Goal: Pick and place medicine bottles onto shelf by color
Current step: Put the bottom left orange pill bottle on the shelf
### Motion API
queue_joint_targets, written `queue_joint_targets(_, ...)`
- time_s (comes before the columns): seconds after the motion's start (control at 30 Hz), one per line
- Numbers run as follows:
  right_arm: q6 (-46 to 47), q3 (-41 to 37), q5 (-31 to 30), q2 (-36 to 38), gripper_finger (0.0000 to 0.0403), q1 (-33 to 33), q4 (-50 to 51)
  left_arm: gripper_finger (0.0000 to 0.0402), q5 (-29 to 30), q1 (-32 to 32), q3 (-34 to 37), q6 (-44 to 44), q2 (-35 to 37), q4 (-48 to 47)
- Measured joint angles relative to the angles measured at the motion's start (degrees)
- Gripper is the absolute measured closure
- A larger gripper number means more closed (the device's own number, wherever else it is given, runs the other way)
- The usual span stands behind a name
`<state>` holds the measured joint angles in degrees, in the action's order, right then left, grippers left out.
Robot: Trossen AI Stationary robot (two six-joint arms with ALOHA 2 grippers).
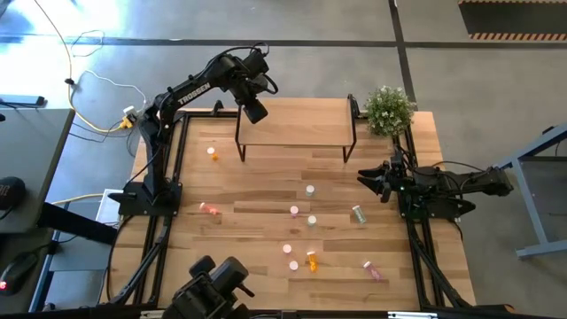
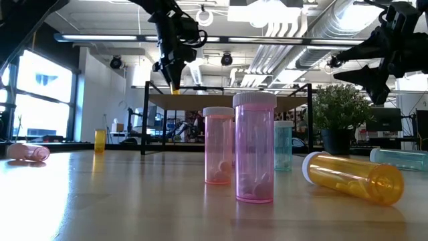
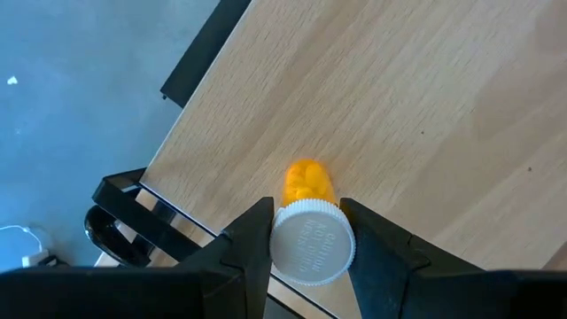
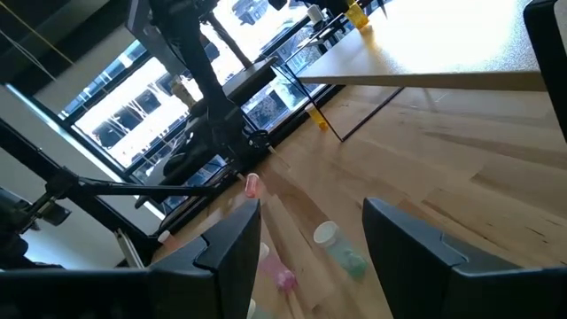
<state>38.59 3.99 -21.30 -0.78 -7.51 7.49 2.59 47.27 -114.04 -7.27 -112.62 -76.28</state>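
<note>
Pinched by its white cap between the left gripper's point(image 3: 306, 244) two dark fingers, an orange bottle point(image 3: 306, 183) hung over the shelf point(image 1: 297, 124), near that board's left end, with pills showing through its amber wall. From table height the same gripper point(image 2: 172, 84) sat just above the shelf top point(image 2: 227, 102), and whether the bottle's base touched the wood could not be told. Out on the table point(image 1: 248, 230) the other bottles lay scattered: a second orange bottle point(image 1: 213, 153) stood near the shelf's left legs, a pink bottle point(image 1: 209, 209) lay on its side toward the left edge, several white-capped ones stood around the middle, a pale green bottle point(image 1: 358, 213) lay to the right, an orange one point(image 1: 312, 260) lay near the front and another pink one point(image 1: 372, 269) lay beyond it. Farther right, the right gripper point(image 1: 370, 181) waited in the air above the table's right side, fingers spread and empty. A small potted plant point(image 1: 390, 110) stood at the far right corner beside the shelf.
</note>
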Motion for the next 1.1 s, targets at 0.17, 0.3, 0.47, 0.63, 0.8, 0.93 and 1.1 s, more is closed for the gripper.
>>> queue_joint_targets(0.17, -0.01, 0.00, 0.00, 0.00, 0.0212, 0.00, 0.00, 0.0287, 0.03, -0.04, 0.00, 0.05, 0.00, -0.04)
queue_joint_targets(0.3, -0.01, 0.00, 0.01, 0.00, 0.0212, 0.00, 0.00, 0.0282, 0.03, -0.24, 0.00, 0.12, 0.00, -0.07)
queue_joint_targets(0.47, -0.01, 0.00, 0.00, 0.00, 0.0212, 0.00, 0.00, 0.0258, 0.03, -0.50, 0.11, -0.47, -0.33, -0.44)
queue_joint_targets(0.63, -0.02, 0.00, 0.02, 0.00, 0.0212, 0.02, 0.00, 0.0224, 0.16, -0.50, 0.11, -0.45, -0.24, -0.26)
queue_joint_targets(0.8, -0.02, 0.00, 0.01, 0.00, 0.0212, 0.00, 0.00, 0.0204, 1.59, -0.50, 0.11, -0.43, -0.22, -0.23)
queue_joint_targets(0.93, -0.02, 0.00, 0.00, 0.00, 0.0212, 0.01, -0.02, 0.0200, 1.73, -0.48, 0.07, -0.45, -0.21, -0.24)
queue_joint_targets(1.1, 0.43, 0.00, -0.92, 0.00, 0.0212, 0.00, -0.79, 0.0203, 1.73, -0.48, -4.16, -0.90, -0.15, -1.70)
